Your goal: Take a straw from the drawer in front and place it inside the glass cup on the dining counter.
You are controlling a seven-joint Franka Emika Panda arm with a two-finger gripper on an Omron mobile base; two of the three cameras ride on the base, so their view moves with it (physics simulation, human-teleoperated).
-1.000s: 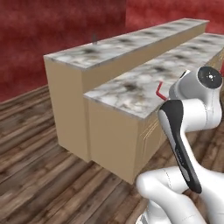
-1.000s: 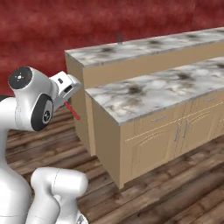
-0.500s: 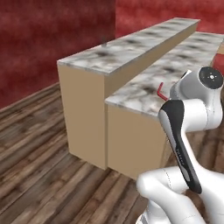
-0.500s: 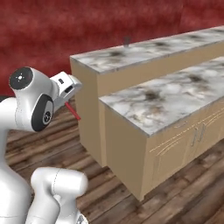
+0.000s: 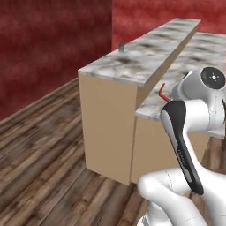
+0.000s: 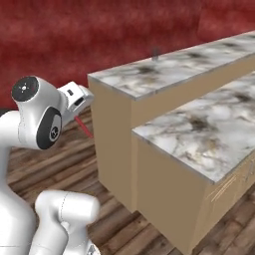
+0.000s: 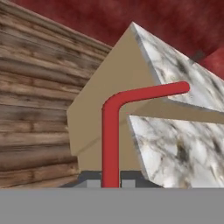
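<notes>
A bent red straw point(image 7: 111, 131) stands between the fingertips of my gripper point(image 7: 110, 182), which is shut on its lower end. The straw point(image 6: 84, 127) pokes out below the white hand point(image 6: 75, 97), held in the air left of the counter's end. Its tip point(image 5: 163, 92) shows beside the arm. The dining counter point(image 5: 145, 55) point(image 6: 159, 72) point(image 7: 173, 65) is the taller marble-topped one with tan sides. The glass cup point(image 5: 120, 46) point(image 6: 156, 53) point(image 7: 198, 55) stands small and upright on that top, well beyond the gripper. The drawer is out of view.
A lower marble-topped counter point(image 6: 209, 134) point(image 5: 198, 53) point(image 7: 175, 148) adjoins the dining counter on its right side, with cabinet fronts point(image 6: 234, 182) below. Wood plank floor point(image 5: 39, 145) spreads left of the counters, up to red walls point(image 5: 48, 39).
The whole picture has shifted, so the base has moved: the counter's end now looks nearer and seen more end-on. The arm keeps the same pose with the straw in its grip.
</notes>
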